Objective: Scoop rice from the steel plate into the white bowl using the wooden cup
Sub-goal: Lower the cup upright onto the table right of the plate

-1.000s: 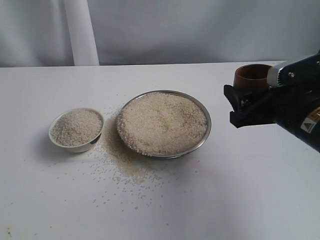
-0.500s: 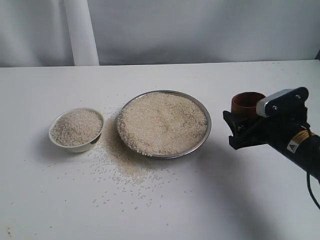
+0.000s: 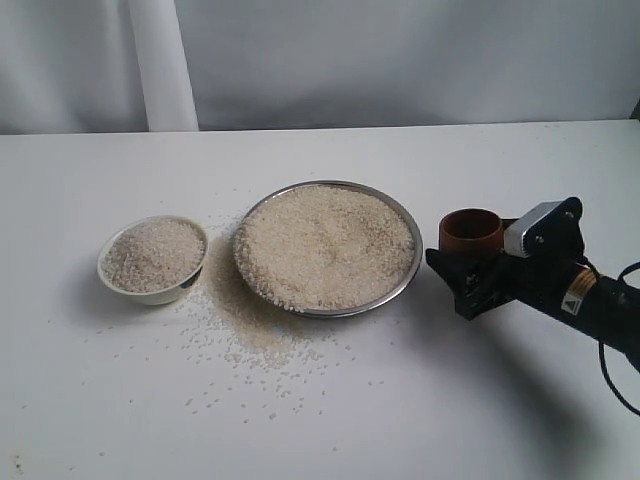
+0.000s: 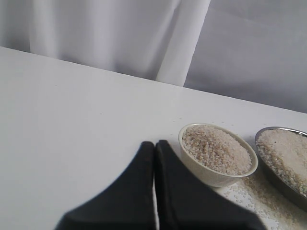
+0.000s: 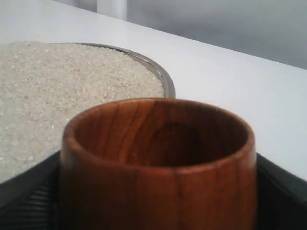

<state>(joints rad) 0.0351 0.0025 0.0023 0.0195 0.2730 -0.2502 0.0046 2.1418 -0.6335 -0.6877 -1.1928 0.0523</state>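
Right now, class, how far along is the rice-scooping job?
Done: the small cream-white ceramic bowl is heaped with off-white rice, some spilled beside it. In hand: the right pincer grips the empty reddish-brown wooden cup beside the wide shiny steel plate. Left: the plate looks full, so more scooping.

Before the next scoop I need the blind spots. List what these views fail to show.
- Floor of the wooden cup: right wrist view, its near rim hides it.
- The cup's base: exterior view, the right gripper covers it; resting or lifted is unclear.
- Floor of the steel plate: every view, the rice buries it.
- The left gripper: outside the exterior view; its wrist view shows only shut fingers.
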